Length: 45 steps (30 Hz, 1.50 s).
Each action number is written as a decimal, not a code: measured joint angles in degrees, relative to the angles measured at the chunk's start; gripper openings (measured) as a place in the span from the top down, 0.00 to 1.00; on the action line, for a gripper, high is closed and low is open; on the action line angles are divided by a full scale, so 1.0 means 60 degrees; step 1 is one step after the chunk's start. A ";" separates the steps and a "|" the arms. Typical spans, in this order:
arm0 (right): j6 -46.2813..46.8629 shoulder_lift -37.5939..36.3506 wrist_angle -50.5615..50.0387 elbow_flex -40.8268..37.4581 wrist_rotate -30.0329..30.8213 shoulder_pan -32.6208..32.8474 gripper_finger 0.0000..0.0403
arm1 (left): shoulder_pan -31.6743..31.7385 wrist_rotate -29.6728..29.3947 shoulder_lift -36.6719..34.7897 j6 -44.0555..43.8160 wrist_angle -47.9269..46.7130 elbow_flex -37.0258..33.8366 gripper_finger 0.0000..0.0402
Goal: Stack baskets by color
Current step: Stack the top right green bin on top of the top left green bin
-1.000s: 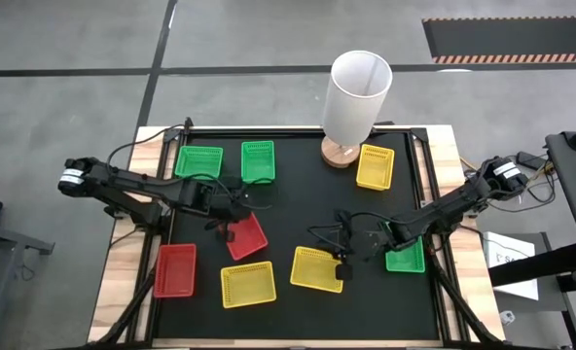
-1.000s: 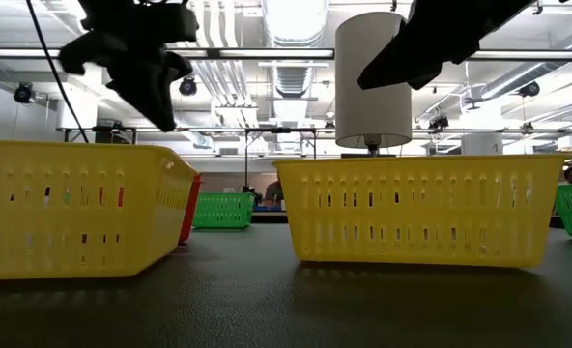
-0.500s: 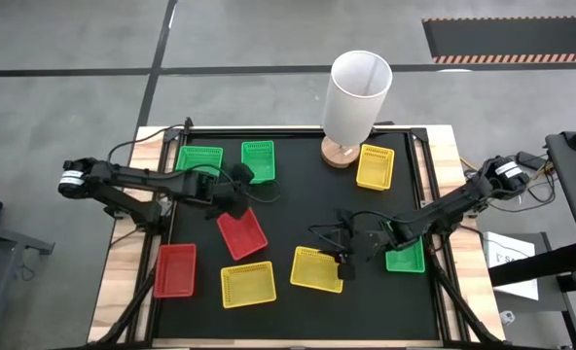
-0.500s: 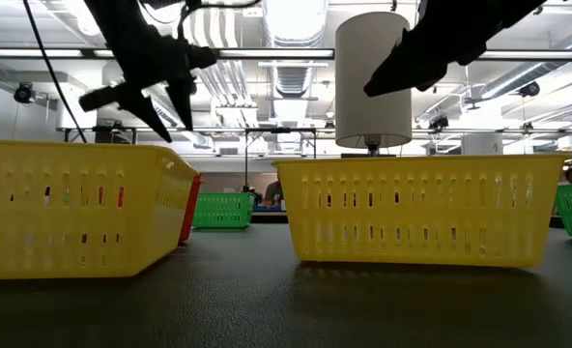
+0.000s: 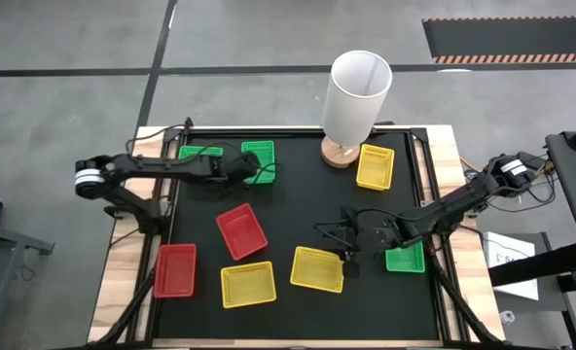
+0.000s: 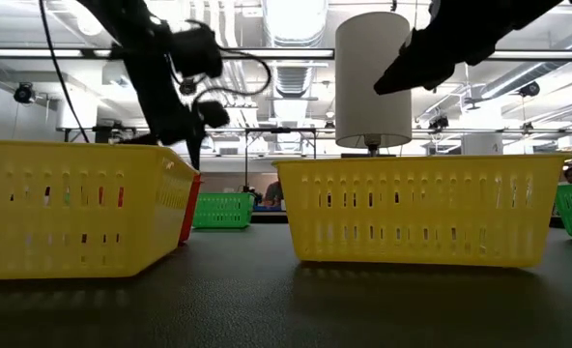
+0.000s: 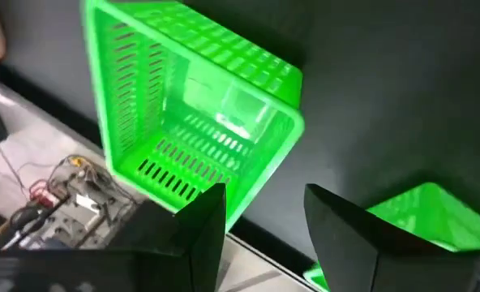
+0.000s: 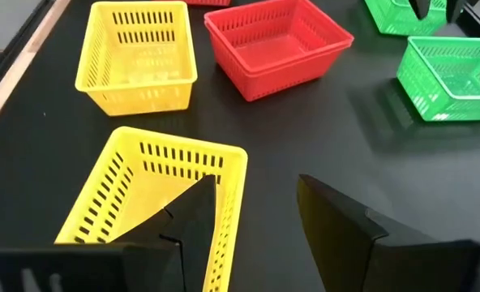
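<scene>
We hover left gripper, open, empty, over green baskets near white cylinder; right gripper open, empty beside yellow basket. Baskets look light, stiff; we'd pinch rim wall.

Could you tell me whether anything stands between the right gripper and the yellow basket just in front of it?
Nothing visible does. The right gripper is open, right at the near edge of the yellow basket, with one finger over the rim; only bare black mat lies around it. The red basket sits farther off.
</scene>
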 joint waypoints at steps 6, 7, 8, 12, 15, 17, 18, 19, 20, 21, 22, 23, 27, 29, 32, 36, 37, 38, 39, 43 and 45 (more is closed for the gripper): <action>-0.0001 -0.0004 0.0008 -0.0004 0.0000 0.0000 0.59 | 0.0390 0.0019 0.0878 0.0599 0.0508 0.0030 0.62; -0.0007 -0.0004 0.0009 -0.0004 0.0000 0.0000 0.59 | 0.0418 0.0032 0.0978 0.0620 0.0520 0.0063 0.62; -0.0025 -0.0004 0.0006 -0.0004 -0.0003 0.0000 0.59 | 0.0441 0.0035 0.1077 0.0624 0.0560 0.0093 0.62; -0.0140 -0.0004 0.0002 -0.0004 -0.0002 0.0000 0.59 | 0.0463 0.0301 0.1262 0.0695 0.0850 0.0096 0.62; -0.0172 -0.0007 0.0001 -0.0004 0.0000 0.0000 0.59 | 0.0463 0.0505 0.1329 0.0834 0.0866 0.0078 0.65; -0.0172 -0.0007 0.0002 -0.0004 0.0001 0.0000 0.59 | 0.0463 0.0625 0.1336 0.0837 0.0971 0.0078 0.69; -0.0173 -0.0007 0.0001 -0.0004 -0.0001 0.0000 0.59 | 0.0463 0.0654 0.1332 0.0837 0.1003 0.0078 0.71; -0.0175 -0.0007 0.0001 -0.0004 0.0001 0.0000 0.59 | 0.0463 0.0659 0.1332 0.0837 0.1044 0.0078 0.74; -0.0175 -0.0007 0.0001 -0.0004 0.0001 0.0000 0.59 | 0.0463 0.0663 0.1331 0.0824 0.1096 0.0078 0.77; -0.0175 -0.0007 0.0001 -0.0004 0.0001 0.0000 0.59 | 0.0463 0.0670 0.1330 0.0802 0.1173 0.0078 0.80; -0.0175 -0.0007 0.0001 -0.0004 0.0001 0.0000 0.59 | 0.0463 0.0670 0.1328 0.0790 0.1260 0.0076 0.83; -0.0175 -0.0007 0.0001 -0.0004 0.0001 0.0000 0.59 | 0.0463 0.0670 0.1328 0.0793 0.1304 0.0079 0.87; -0.0175 -0.0007 0.0001 -0.0004 0.0001 0.0000 0.59 | 0.0413 0.0643 0.1304 0.0752 0.1374 0.0140 0.98; -0.0175 -0.0007 0.0001 -0.0004 0.0001 0.0000 0.59 | 0.0345 0.0605 0.1225 0.0574 0.1467 0.0140 0.98; -0.0175 -0.0007 0.0001 -0.0004 0.0001 0.0000 0.59 | 0.0167 0.0489 0.0958 0.0371 0.1477 0.0140 0.99; -0.0175 -0.0007 0.0001 -0.0004 0.0001 0.0000 0.59 | -0.0195 0.0093 0.0404 -0.0183 0.1517 0.0171 0.99; -0.0175 -0.0007 0.0001 -0.0004 0.0001 0.0000 0.59 | -0.0312 0.0003 0.0225 -0.0375 0.1515 0.0188 0.99; -0.0175 -0.0007 -0.0002 -0.0004 0.0001 0.0000 0.59 | -0.0440 -0.0072 0.0026 -0.0592 0.1508 0.0223 0.99; -0.0175 -0.0007 -0.0002 -0.0004 0.0001 0.0000 0.59 | -0.0569 -0.0201 -0.0150 -0.0880 0.1511 0.0282 0.99; -0.0156 -0.0007 -0.0002 -0.0004 0.0004 0.0000 0.59 | -0.1046 -0.0711 -0.0765 -0.2808 0.1349 0.0581 0.99; -0.0157 -0.0007 -0.0006 -0.0004 0.0004 0.0000 0.59 | -0.1194 -0.0921 -0.0985 -0.4122 0.1081 0.0850 0.99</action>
